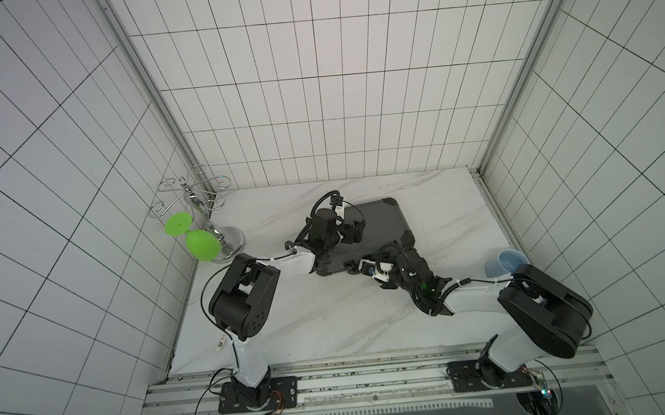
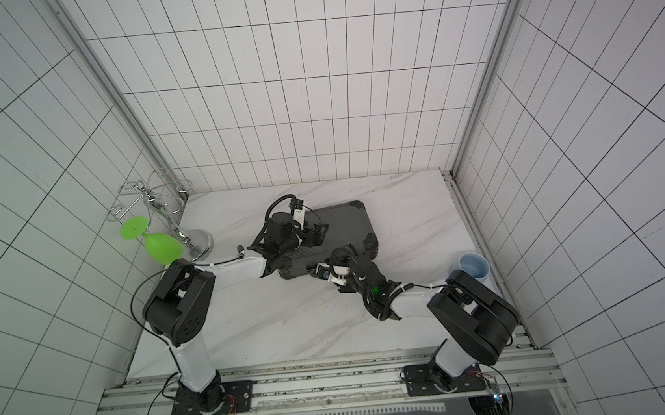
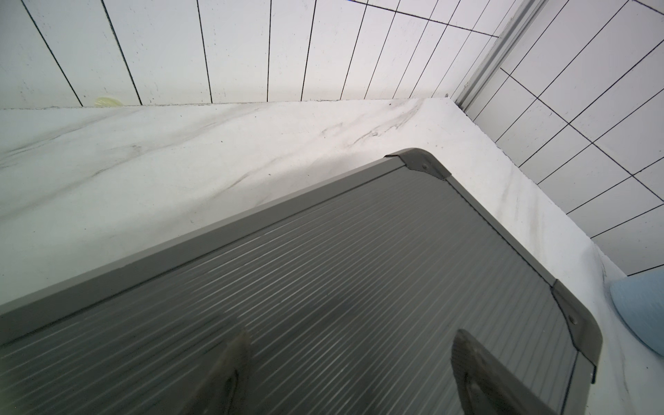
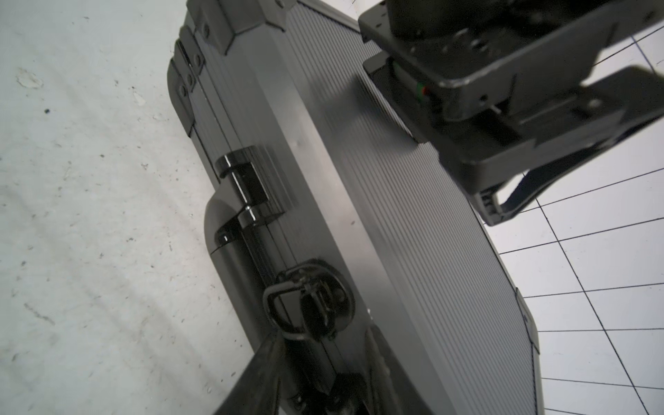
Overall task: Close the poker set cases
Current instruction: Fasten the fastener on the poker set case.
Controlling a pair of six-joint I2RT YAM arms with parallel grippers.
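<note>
**Item:** poker set case (image 1: 379, 223), one only.
**Location:** middle of the desk (image 1: 332, 319), nearer the back edge than the front edge. It lies flat and askew, with the handle side toward the front edge.

**Description:** dark grey briefcase-style shell with a finely ribbed lid and a smooth grey frame. It has darker corner caps (image 3: 418, 163) fixed with rivets. A glossy black handle (image 4: 222, 230) and a black latch (image 4: 309, 298) sit on the front wall. The lid lies down on the base, and the right wrist view shows only a thin seam along the front wall. The contents are not visible.

**Left gripper (image 3: 350, 345):** over the lid's near half, fingers apart with nothing between them. The tips sit at or just above the ribs; contact cannot be confirmed.

**Right gripper (image 4: 323, 355):** low against the front wall, one finger on each side of the latch. Whether it pinches the latch or merely straddles it cannot be told.

**Step in hand (judged):** the lid is already shut and the work is at the fastening stage. The left arm is placed to hold the lid down while the right attends to the latch.

**Next move calls for (judged):**
- steady downward pressure on the lid;
- a short, precise push or flip of the latch flat to the wall, without shoving the case along the desk.

**Also present:**
- blue cup (image 1: 506, 267) near the right edge;
- wire glass rack (image 1: 198, 199) with a green glass (image 1: 203, 246) at the back left corner.
</note>
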